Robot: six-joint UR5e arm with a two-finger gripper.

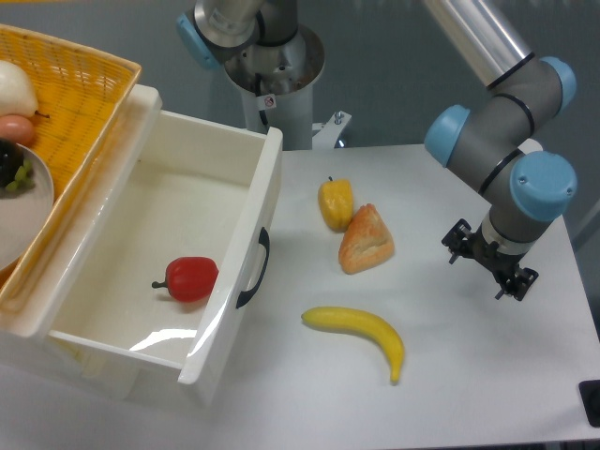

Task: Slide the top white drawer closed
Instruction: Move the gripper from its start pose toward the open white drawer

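Left of my gripper: top white drawer (178,272), pulled open, red pepper (190,278) inside.
Gripper (489,265): above bare table (469,375); jaws open.
Between: banana (361,334), bread (366,240).

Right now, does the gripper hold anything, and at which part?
Nothing seems held. The gripper is over bare table, apart from the top white drawer; its fingers are spread open.

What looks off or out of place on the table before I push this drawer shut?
Nothing is spilled or damaged. The top white drawer stands pulled out with a red pepper inside. The banana, bread and yellow pepper lie loose on the table, apart from the drawer front.
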